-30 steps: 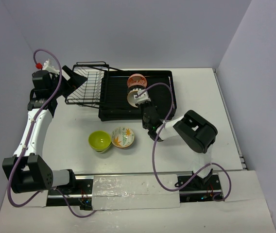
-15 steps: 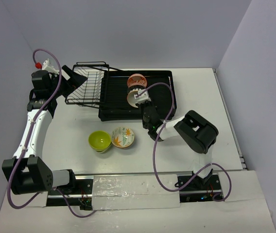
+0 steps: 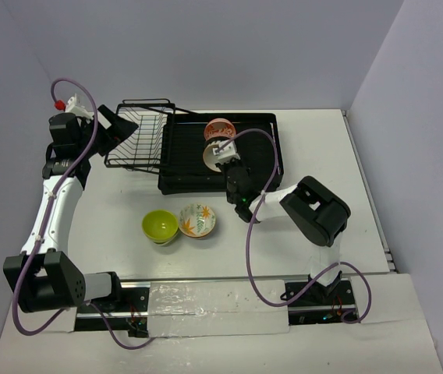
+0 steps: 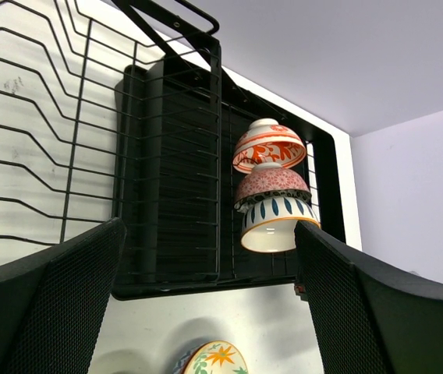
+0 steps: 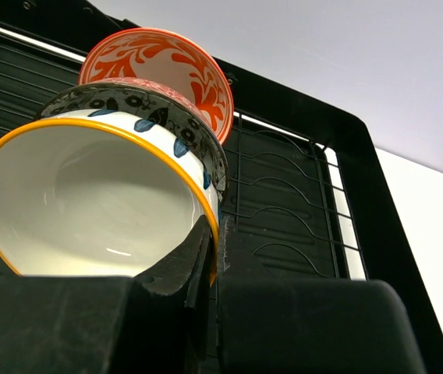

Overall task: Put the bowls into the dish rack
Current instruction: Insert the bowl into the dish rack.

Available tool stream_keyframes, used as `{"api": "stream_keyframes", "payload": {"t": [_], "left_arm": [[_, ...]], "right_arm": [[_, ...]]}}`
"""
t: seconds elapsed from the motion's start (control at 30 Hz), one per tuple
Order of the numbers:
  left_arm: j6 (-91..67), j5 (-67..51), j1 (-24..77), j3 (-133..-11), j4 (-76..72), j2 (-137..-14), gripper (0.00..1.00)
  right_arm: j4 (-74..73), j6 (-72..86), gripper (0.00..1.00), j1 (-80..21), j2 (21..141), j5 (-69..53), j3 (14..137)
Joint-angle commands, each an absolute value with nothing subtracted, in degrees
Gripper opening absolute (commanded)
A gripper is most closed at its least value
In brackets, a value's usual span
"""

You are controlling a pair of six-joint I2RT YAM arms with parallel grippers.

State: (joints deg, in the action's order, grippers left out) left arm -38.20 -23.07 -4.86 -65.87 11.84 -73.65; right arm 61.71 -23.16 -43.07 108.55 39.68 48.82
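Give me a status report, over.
Left jaws open, right jaws shut on yellow-rimmed bowl in dish rack. Green bowl, leaf bowl on table. Nothing blocking.

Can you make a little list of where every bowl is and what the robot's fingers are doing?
In the dish rack, on edge: orange bowl, pink bowl
Held at the rack, against the pink bowl: white bowl
On the table: green bowl, leaf bowl, side by side
Right fingers: shut on the white bowl's rim
Left fingers: open, empty, near the wire basket
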Motion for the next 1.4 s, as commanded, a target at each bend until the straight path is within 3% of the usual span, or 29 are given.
{"api": "stream_keyframes", "payload": {"t": [0.0,0.53,1.0,1.37], "left_arm": [[-37.4,-23.6,-6.5,-67.2,10.3,-72.9,0.95],[-38.1,-25.0,-8.4,-67.0,9.2,-73.0,0.95],[-38.8,-25.8,-9.6,-66.0,7.8,-71.3,0.97],[-39.5,-27.2,-9.6,-65.7,6.9,-72.4,0.97]], "right_arm": [[61.7,-21.8,0.00,-42.4,105.7,41.8,52.1],[58.9,-20.4,0.00,-40.3,102.6,40.7,57.3],[56.7,-16.0,0.00,-38.8,92.9,39.0,52.8],[52.4,-15.5,0.00,-29.3,94.0,37.8,55.7]]}}
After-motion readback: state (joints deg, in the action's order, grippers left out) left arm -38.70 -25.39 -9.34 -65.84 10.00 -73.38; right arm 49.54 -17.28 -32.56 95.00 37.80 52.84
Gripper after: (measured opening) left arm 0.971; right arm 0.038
